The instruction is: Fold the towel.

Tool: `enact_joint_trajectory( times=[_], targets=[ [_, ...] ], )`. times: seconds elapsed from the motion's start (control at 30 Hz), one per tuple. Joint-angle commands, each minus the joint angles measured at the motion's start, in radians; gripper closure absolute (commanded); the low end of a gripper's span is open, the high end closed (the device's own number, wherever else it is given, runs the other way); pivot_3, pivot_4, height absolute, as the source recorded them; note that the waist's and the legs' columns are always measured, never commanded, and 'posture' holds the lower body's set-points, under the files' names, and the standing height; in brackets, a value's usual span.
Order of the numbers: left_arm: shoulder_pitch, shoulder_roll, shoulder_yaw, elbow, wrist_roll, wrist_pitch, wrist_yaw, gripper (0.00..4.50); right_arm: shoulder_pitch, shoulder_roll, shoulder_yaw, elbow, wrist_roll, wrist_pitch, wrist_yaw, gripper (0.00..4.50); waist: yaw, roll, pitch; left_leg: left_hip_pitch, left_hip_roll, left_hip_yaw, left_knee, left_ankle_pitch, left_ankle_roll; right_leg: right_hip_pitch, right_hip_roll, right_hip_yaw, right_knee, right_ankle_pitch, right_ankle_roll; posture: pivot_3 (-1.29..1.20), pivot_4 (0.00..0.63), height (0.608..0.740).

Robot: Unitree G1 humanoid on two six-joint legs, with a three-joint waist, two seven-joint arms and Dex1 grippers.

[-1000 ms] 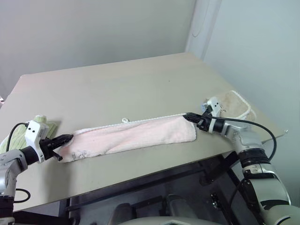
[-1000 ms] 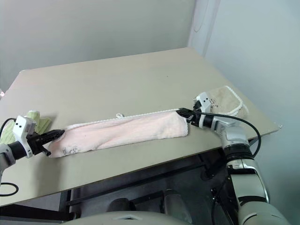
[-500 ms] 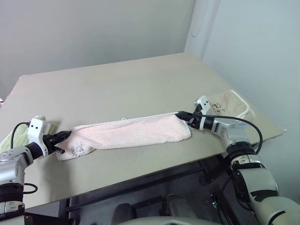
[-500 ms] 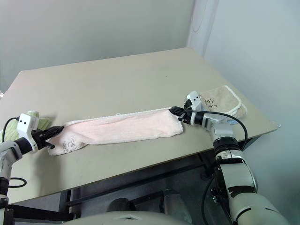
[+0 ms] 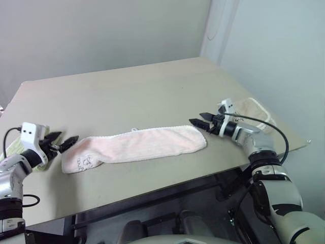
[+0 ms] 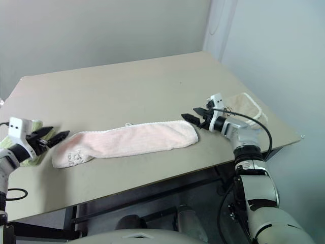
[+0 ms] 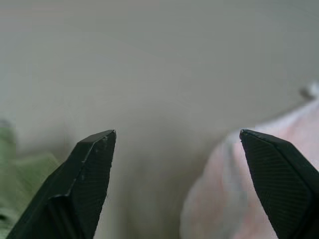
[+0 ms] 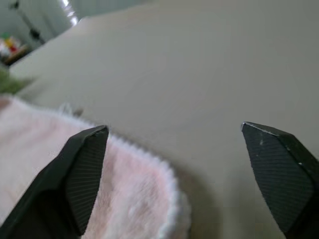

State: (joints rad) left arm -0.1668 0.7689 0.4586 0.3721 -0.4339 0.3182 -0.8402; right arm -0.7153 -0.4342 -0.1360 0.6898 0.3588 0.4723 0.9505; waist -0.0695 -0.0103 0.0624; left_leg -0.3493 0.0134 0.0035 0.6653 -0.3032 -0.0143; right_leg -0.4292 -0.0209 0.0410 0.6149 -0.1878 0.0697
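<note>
The pale pink towel (image 5: 134,146) lies folded in a long strip across the frame's lower middle on the beige surface (image 5: 127,96). The left gripper (image 5: 63,141) and right gripper (image 5: 199,119) each hover just off one end, fingers spread apart, holding nothing.

beige table (image 5: 127,96), green towel (image 6: 10,141), beige towel (image 5: 256,109)

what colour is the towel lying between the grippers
Pale pink towel with white edging, clearest in the right eye view.
</note>
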Motion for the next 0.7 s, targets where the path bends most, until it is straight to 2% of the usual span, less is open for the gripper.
enact_joint_trajectory(
  times=[0.03,0.17,0.27,0.33,0.47,0.7],
  targets=[
    [0.030,0.019,0.079,-0.148,-0.082,0.060,0.008,0.27,0.021,-0.047,-0.065,-0.223,0.154,0.290,0.009,0.02,0.000,0.000,0.000,0.000,0.000,0.000,0.000,0.000,0.000,-0.001,0.000,0.000,0.000,0.000,0.000,0.00,0.000,0.740],
    [0.143,0.021,0.081,-0.398,-0.159,0.148,-0.036,0.27,0.064,-0.065,-0.203,-0.358,0.375,0.729,-0.076,0.02,0.001,0.000,0.000,-0.002,0.001,0.000,-0.001,0.000,0.000,-0.001,0.000,0.000,-0.001,-0.001,0.000,0.00,0.000,0.740],
    [0.212,0.017,0.035,-0.514,-0.152,0.162,-0.052,0.27,0.081,-0.063,-0.276,-0.358,0.427,0.930,-0.163,0.02,0.000,0.000,0.000,-0.001,0.000,0.001,0.000,0.000,0.000,-0.001,0.000,0.000,-0.001,-0.003,0.002,0.00,0.000,0.740],
    [0.259,0.009,-0.033,-0.567,-0.091,0.121,-0.054,0.27,0.090,-0.051,-0.331,-0.335,0.440,1.023,-0.220,0.02,0.000,0.000,0.000,0.000,0.000,0.001,0.000,0.000,0.000,0.000,0.001,0.001,-0.002,-0.003,0.001,0.00,0.000,0.740],
    [0.263,-0.049,-0.124,-0.580,-0.049,0.089,-0.016,0.27,0.147,-0.025,-0.370,-0.356,0.453,1.136,-0.295,0.02,0.000,0.000,-0.001,0.002,0.000,0.001,0.000,0.000,0.000,0.001,0.004,0.003,-0.002,-0.003,0.001,0.00,0.000,0.740],
    [0.240,-0.081,-0.211,-0.547,0.017,0.043,-0.001,0.27,0.258,-0.037,-0.342,-0.382,0.617,1.142,-0.404,0.02,-0.005,0.000,-0.001,0.001,0.002,0.001,0.000,0.000,0.000,0.000,0.007,0.005,-0.002,-0.003,0.001,0.00,0.000,0.740]
  ],
)
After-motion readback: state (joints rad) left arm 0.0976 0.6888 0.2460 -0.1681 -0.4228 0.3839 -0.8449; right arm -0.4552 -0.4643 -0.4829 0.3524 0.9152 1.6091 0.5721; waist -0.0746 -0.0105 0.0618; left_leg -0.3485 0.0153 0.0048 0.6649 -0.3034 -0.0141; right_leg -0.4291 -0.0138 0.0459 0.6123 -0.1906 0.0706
